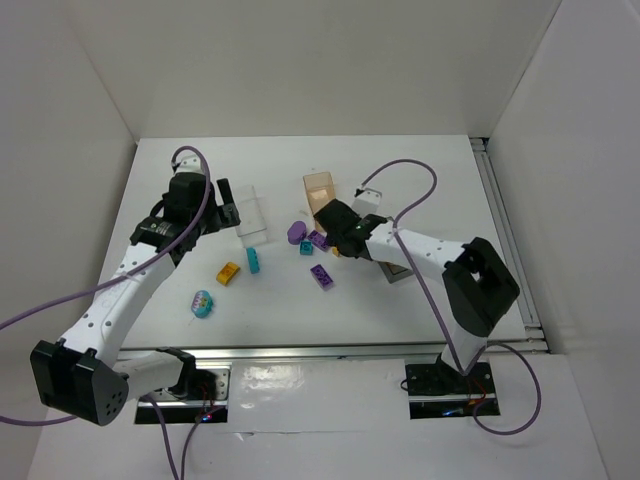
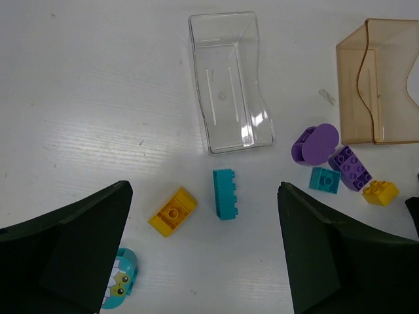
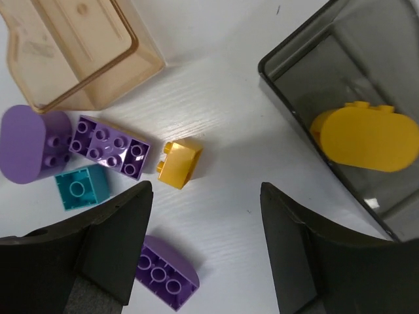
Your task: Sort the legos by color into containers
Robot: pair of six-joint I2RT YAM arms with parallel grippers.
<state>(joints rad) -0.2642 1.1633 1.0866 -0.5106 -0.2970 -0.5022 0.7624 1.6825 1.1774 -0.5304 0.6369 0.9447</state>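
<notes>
A: Left gripper [image 2: 203,190]: jaws wide, nothing held, over the table just short of the clear colourless plastic bin [image 2: 226,98]. The bin is empty.
B: Loose near it?
A: On the table: pale teal oval piece [image 2: 120,286], yellow sloped brick [image 2: 173,210], long teal brick [image 2: 224,193].
B: Middle?
A: Cluster beside the translucent orange-tan bin [image 3: 72,46], also empty: rounded purple piece [image 3: 26,144], flat purple brick [image 3: 108,147], small teal square brick [image 3: 78,188], small yellow brick [image 3: 179,163], curved purple brick [image 3: 167,275].
B: Right gripper [image 3: 206,190]?
A: Spread wide, empty. The small yellow brick is just ahead of the gap.
B: Sorted?
A: One yellow oval piece [image 3: 363,139] in the dark smoky grey bin [image 3: 294,85]. Eight are loose, so I'd say it's barely started.
</notes>
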